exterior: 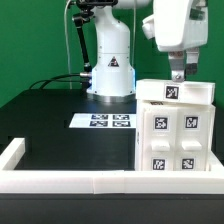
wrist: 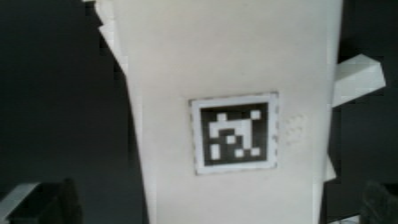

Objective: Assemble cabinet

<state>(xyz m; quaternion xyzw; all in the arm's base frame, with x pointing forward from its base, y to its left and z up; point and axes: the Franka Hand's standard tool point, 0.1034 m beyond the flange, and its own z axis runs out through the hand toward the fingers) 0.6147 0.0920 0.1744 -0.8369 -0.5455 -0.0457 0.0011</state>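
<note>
The white cabinet [exterior: 172, 140] stands at the exterior view's right, its front face bearing several square tags. A flat white panel [exterior: 176, 93] with one tag lies across its top. My gripper [exterior: 179, 74] hangs straight down over that panel, fingertips just at its top surface. In the wrist view the panel [wrist: 214, 100] with its tag [wrist: 235, 134] fills the middle. My gripper [wrist: 205, 205] is open: one finger [wrist: 39, 200] stands apart from one edge, the other finger [wrist: 365, 190] is close by the opposite edge. Nothing is held.
The marker board [exterior: 104, 121] lies flat on the black table in front of the robot base [exterior: 110, 70]. A low white border wall [exterior: 60, 181] runs along the front edge and up the exterior view's left side. Cables hang behind the base.
</note>
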